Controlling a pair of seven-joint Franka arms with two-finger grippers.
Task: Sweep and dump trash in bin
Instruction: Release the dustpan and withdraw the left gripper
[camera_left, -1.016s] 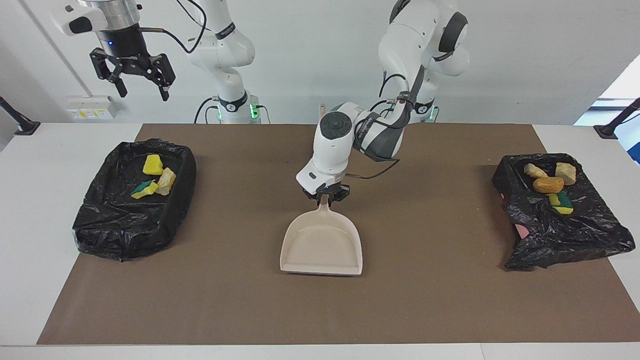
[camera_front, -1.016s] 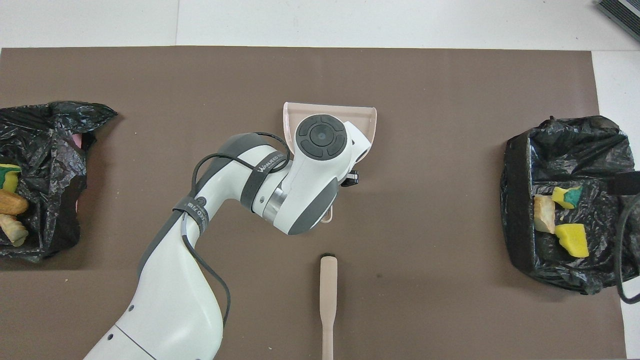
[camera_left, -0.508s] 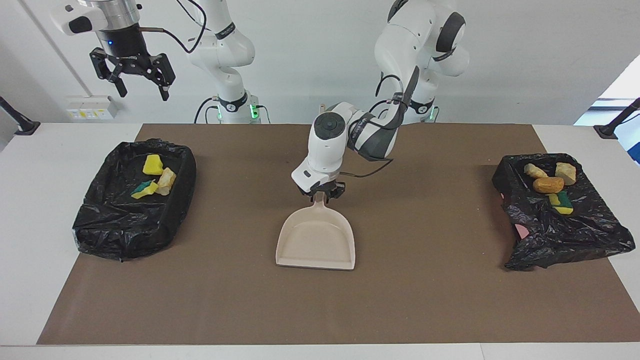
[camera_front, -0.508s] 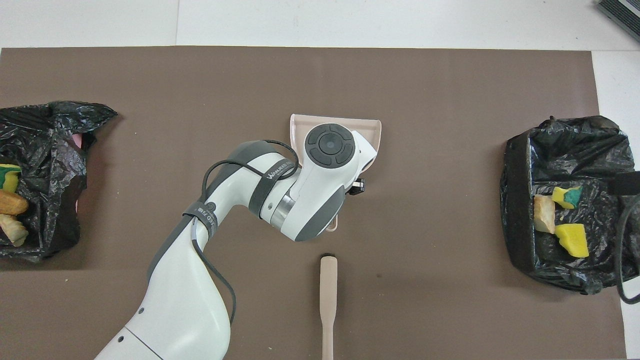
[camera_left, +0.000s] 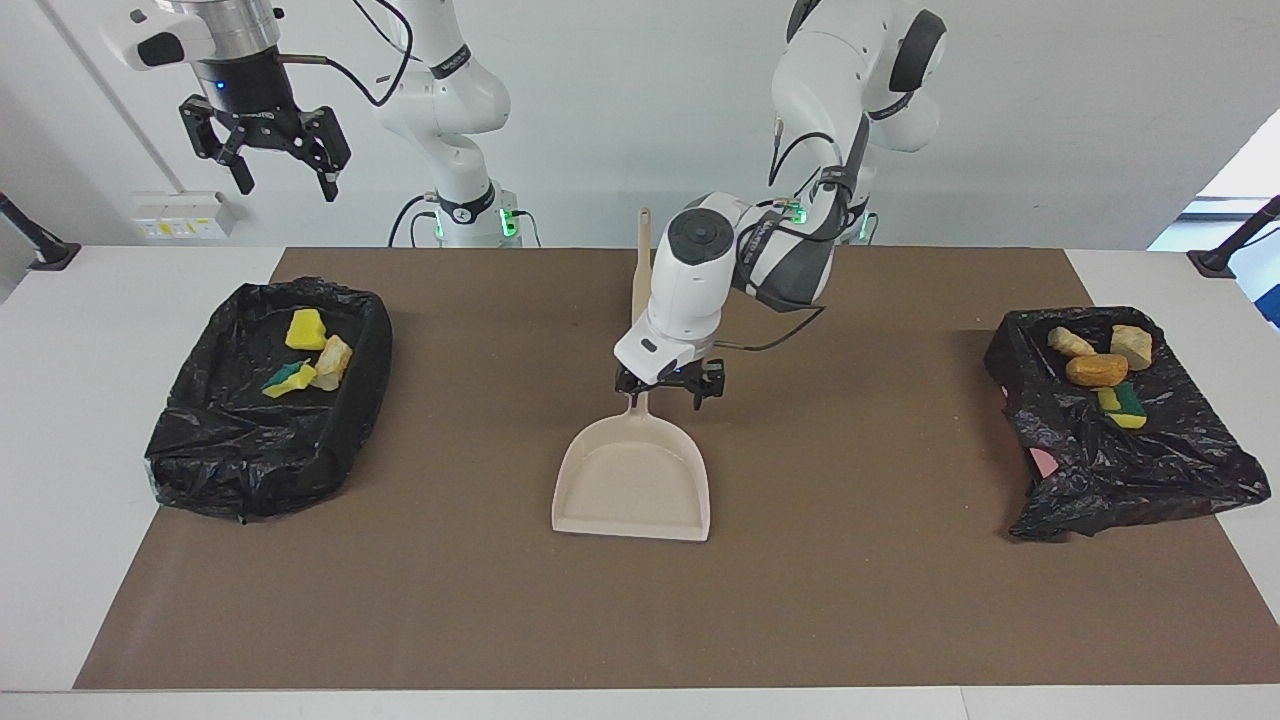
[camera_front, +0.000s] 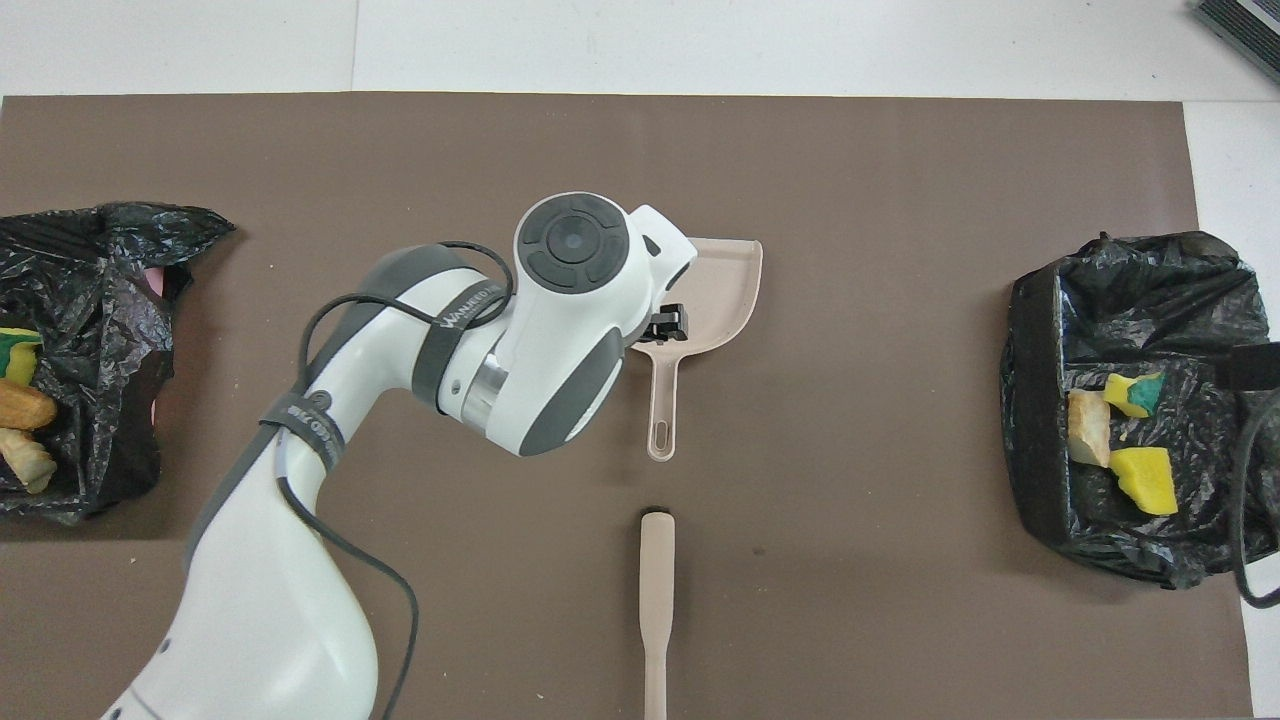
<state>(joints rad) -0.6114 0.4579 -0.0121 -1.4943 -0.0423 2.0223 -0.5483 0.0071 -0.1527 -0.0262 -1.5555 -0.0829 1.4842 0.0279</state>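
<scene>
1. The mat (camera_left: 900, 600) covers most of the table, and the dustpan (camera_left: 632, 485) lies flat near its middle, with the mouth turned away from the robots.
2. Two bins with black bags stand well apart from the dustpan: bin one (camera_left: 200, 450) toward the right arm's end, bin two (camera_left: 1120, 480) toward the left arm's end.
3. The brush (camera_front: 657, 590) lies nearer to the robots than the dustpan, in line with its handle and not touching it.
4. The left gripper (camera_left: 668, 392) hangs low over the place where the handle meets the pan, with its jaws spread and nothing in them.
5. The right gripper (camera_left: 265, 150) waits high up, far from the dustpan and toward bin one, also spread and empty.
6. The trash (camera_left: 305, 328) is all inside the bins, three chunks in bin one and four in bin two; none is in the dustpan or on the mat, so the task looks nearly finished.
7. I judge the chunks light, soft and springy, not fragile; they would roll or bounce easily. The dustpan seems stiff and light, best taken by its thin handle
</scene>
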